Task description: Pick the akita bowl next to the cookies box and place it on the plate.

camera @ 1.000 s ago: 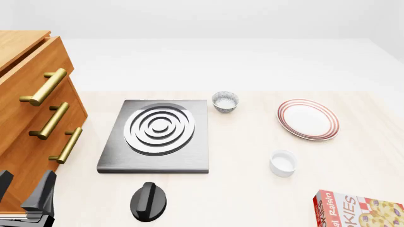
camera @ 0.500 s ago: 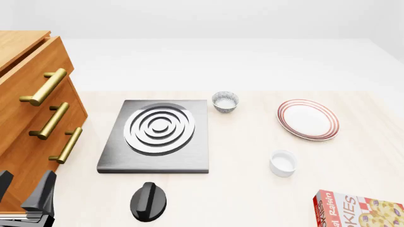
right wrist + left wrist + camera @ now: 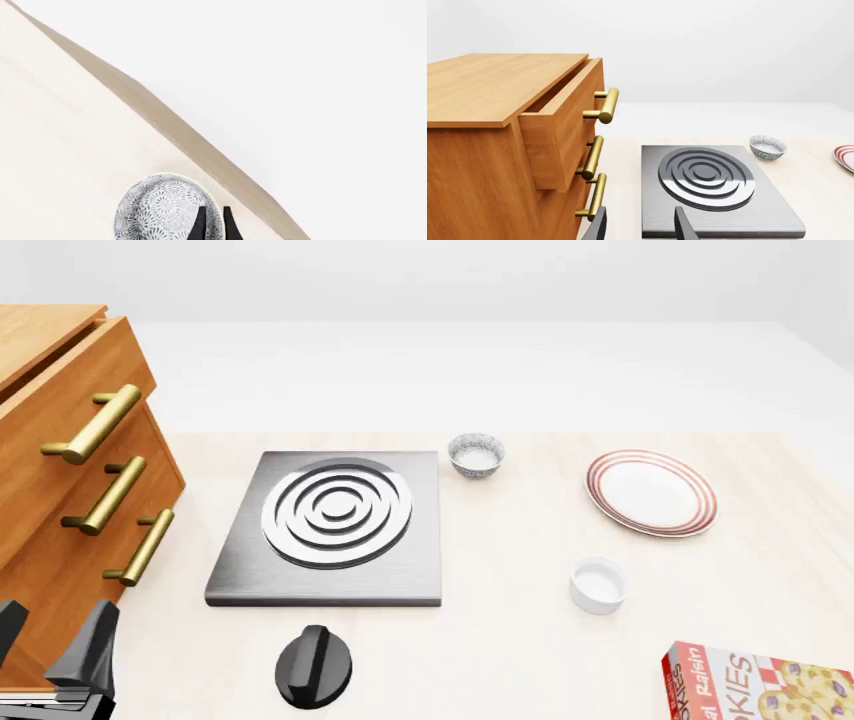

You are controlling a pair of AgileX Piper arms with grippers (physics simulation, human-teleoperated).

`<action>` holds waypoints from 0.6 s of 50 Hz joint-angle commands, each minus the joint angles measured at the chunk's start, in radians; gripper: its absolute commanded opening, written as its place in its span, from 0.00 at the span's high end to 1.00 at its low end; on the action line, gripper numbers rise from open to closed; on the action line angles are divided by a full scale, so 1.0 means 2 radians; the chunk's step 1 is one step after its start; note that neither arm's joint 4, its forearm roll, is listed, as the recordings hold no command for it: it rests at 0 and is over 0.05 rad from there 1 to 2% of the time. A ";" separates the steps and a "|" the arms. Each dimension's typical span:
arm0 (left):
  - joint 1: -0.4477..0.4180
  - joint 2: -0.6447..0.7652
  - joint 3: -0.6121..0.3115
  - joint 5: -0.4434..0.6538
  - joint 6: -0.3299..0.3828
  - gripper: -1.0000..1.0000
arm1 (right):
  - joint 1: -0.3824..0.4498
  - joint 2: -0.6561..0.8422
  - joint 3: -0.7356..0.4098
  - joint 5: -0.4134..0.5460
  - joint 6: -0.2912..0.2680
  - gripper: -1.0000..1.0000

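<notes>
Task stage: early; the grasp seems made, while the lift and the carry to the plate (image 3: pixel 650 493) are left.
Akita bowl (image 3: pixel 163 210): appears only in the right wrist view, close to a table edge, outside the front view's frame.
Right gripper (image 3: pixel 213 227): fingers nearly together across the bowl's wall, apparently pinching it.
Left gripper (image 3: pixel 60 660): fingers apart, empty, near left by the drawer cabinet (image 3: pixel 60 440).
Plate: bare, far right.
Bowls: two; the second bowl (image 3: pixel 477 455) sits beside the stove burner's (image 3: pixel 334 510) far right corner.
Cookies box (image 3: pixel 754 685): one, near right.
White cup (image 3: pixel 597 584): one, between plate and box.
Knob (image 3: pixel 315 667): one.
</notes>
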 commanded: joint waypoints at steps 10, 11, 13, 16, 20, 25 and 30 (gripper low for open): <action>0.000 0.000 0.000 0.000 0.000 0.00 | 0.013 -0.049 0.004 0.035 0.021 1.00; 0.000 0.000 0.000 0.000 0.000 0.00 | 0.013 -0.053 0.004 0.039 0.020 1.00; 0.000 0.000 0.000 0.000 0.000 0.00 | 0.015 -0.065 0.003 0.046 0.022 1.00; 0.000 0.000 0.000 0.000 0.000 0.00 | 0.018 -0.081 0.002 0.056 0.025 1.00; 0.000 0.000 0.000 0.000 0.000 0.00 | 0.021 -0.095 0.001 0.066 0.029 1.00; 0.000 0.000 0.000 0.000 0.000 0.00 | 0.030 -0.117 -0.006 0.082 0.047 1.00; 0.000 0.000 0.000 0.000 0.000 0.00 | 0.038 -0.141 -0.025 0.105 0.052 1.00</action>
